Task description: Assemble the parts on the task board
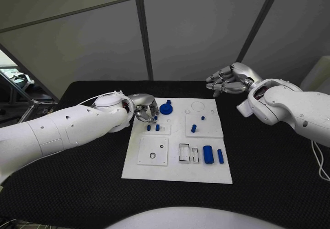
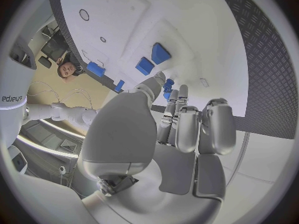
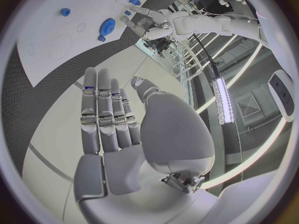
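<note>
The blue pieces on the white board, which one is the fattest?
The blue cylinder lying near the board's right edge. It is much thicker than the thin blue pin beside it and the small pegs.

pretty even soft light overhead, task board (image 1: 176, 167) bright white but not blown out, faint shadows, wrist views heavily fisheye-bent at the rims, bright ceiling strip glare at right

1. Black table (image 1: 82, 191), its surface finely textured.
2. White task board (image 1: 177, 172), a rectangular plate lying flat at the middle of the table, long side running away from the robot.
3. Dark table surface borders the board on every side.
</note>
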{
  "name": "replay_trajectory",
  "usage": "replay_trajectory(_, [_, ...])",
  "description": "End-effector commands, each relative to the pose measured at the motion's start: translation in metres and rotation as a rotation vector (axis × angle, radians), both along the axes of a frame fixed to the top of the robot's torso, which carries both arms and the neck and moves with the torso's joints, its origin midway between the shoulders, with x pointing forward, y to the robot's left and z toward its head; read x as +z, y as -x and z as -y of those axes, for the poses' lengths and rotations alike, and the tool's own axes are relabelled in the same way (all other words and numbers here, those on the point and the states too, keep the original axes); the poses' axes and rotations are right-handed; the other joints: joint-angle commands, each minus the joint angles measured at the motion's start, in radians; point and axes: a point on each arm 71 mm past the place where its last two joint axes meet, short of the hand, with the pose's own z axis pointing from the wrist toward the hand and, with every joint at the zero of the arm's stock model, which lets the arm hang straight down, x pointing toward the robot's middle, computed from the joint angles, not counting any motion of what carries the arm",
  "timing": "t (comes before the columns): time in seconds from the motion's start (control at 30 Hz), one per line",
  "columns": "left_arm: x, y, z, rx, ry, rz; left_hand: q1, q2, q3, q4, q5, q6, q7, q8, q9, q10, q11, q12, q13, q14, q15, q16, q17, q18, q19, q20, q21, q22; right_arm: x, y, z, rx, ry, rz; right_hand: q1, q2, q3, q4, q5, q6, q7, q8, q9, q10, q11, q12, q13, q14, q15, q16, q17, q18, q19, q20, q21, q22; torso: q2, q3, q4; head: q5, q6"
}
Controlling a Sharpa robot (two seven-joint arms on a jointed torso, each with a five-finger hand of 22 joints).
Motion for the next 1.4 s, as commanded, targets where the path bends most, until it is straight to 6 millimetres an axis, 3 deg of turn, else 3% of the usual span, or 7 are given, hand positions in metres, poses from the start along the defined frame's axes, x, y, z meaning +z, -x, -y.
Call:
replay_trajectory(0.03, [0.002, 0.0, -0.003, 0.017, 0.007, 0.013, -0.006, 0.007, -0.014, 0.0, -0.004, -0.008, 0.001, -0.008, 0.001, -0.014, 0.001, -0.009, -0.001, 0.039, 0.006, 0.007, -0.002, -0.056, -0.004, 0.005, -0.011, 0.037, -0.002, 0.001, -0.002, 0.039, 0.138, 0.012, 0.018, 0.002, 0.003, -0.016, -0.012, 0.015, -0.003, -0.001, -0.001, -0.025, -0.003, 0.004, -0.01, 0.046, -0.01, 0.028, 0.012, 0.004, 0.038, -0.008, 0.02, 0.01, 0.0, -0.0003, 0.0009, -0.002, 0.003])
replay_trajectory(0.4, [0.021, -0.001, -0.024, 0.068, 0.128, 0.045, 0.002, 0.024, -0.049, 0.005, -0.002, 0.005, 0.006, -0.001, 0.005, -0.031, 0.005, -0.011, 0.001, 0.038, 0.01, 0.011, -0.006, -0.05, -0.012, 0.009, -0.042, 0.012, -0.014, 0.008, -0.007, 0.087, 0.475, 0.127, 0.057, 0.017, 0.052, -0.069, -0.069, 0.084, -0.025, -0.011, -0.003, -0.013, -0.031, 0.046, -0.038, 0.066, -0.044, 0.347, 0.165, -0.003, 0.133, -0.053, 0.149, 0.119, 0.0, -0.0008, -0.0005, -0.005, 0.012])
replay_trajectory(0.7, [0.04, 0.0, -0.061, 0.219, 0.592, -0.05, 0.014, 0.055, -0.051, 0.013, -0.001, 0.069, 0.025, 0.03, 0.01, 0.011, 0.014, 0.017, 0.011, 0.022, 0.018, -0.005, -0.05, -0.031, -0.05, 0.016, -0.128, -0.057, -0.032, 0.021, -0.019, 0.133, 0.659, 0.229, 0.045, 0.001, 0.115, -0.088, -0.104, 0.096, -0.027, -0.044, -0.008, -0.03, -0.028, 0.035, -0.064, 0.065, -0.045, 0.653, 0.352, -0.054, 0.165, -0.058, 0.559, 0.489, 0.0, 0.0001, -0.0004, -0.035, 0.02])
replay_trajectory(0.77, [0.043, 0.0, -0.067, 0.252, 0.735, -0.088, 0.02, 0.06, -0.044, 0.014, -0.001, 0.08, 0.026, 0.034, 0.008, 0.014, 0.015, 0.02, 0.011, 0.002, 0.02, -0.026, -0.095, -0.012, -0.095, 0.018, -0.216, -0.129, -0.038, 0.024, -0.022, 0.144, 0.688, 0.241, 0.037, -0.005, 0.133, -0.091, -0.111, 0.097, -0.026, -0.053, -0.008, -0.033, -0.027, 0.034, -0.068, 0.063, -0.043, 0.725, 0.401, -0.061, 0.161, -0.058, 0.624, 0.55, 0.001, -0.0009, 0.0005, -0.047, 0.022])
replay_trajectory(0.83, [0.046, 0.001, -0.071, 0.286, 0.896, -0.134, 0.027, 0.068, -0.032, 0.016, -0.002, 0.092, 0.025, 0.038, 0.006, 0.011, 0.016, 0.02, 0.007, -0.109, 0.019, -0.172, -0.362, 0.013, -0.164, 0.019, -0.346, -0.23, -0.045, 0.028, -0.026, 0.157, 0.72, 0.248, 0.031, -0.011, 0.142, -0.092, -0.112, 0.094, -0.026, -0.059, -0.009, -0.039, -0.025, 0.032, -0.069, 0.069, -0.041, 0.799, 0.46, -0.07, 0.164, -0.058, 0.695, 0.614, 0.001, -0.0001, 0.0018, -0.056, 0.025])
replay_trajectory(1.03, [0.05, 0.007, -0.067, 0.307, 1.119, -0.207, 0.029, 0.069, -0.018, 0.018, -0.001, 0.107, 0.02, 0.042, 0.003, 0.027, 0.01, 0.028, 0.001, -0.25, 0.016, -0.388, -0.692, 0.061, -0.302, 0.017, -0.635, -0.458, -0.053, 0.031, -0.032, 0.171, 0.763, 0.262, 0.013, -0.026, 0.158, -0.091, -0.114, 0.08, -0.016, -0.064, -0.011, -0.064, -0.015, 0.023, -0.072, 0.074, -0.034, 0.933, 0.566, -0.087, 0.169, -0.053, 0.832, 0.736, 0.003, -0.0006, -0.0017, -0.059, 0.031])
replay_trajectory(1.4, [0.054, 0.012, -0.062, 0.302, 1.226, -0.246, 0.03, 0.069, -0.014, 0.018, -0.002, 0.111, 0.021, 0.043, 0.003, 0.035, 0.009, 0.034, 0.001, -0.262, 0.015, -0.419, -0.727, 0.061, -0.304, 0.017, -0.66, -0.478, -0.061, 0.031, -0.042, 0.183, 0.784, 0.252, -0.001, -0.039, 0.178, -0.093, -0.121, 0.048, -0.004, -0.063, -0.011, -0.102, 0.0, 0.018, -0.072, 0.063, -0.022, 1.033, 0.629, -0.096, 0.157, -0.041, 0.93, 0.83, 0.003, 0.0, 0.0003, -0.061, 0.029])
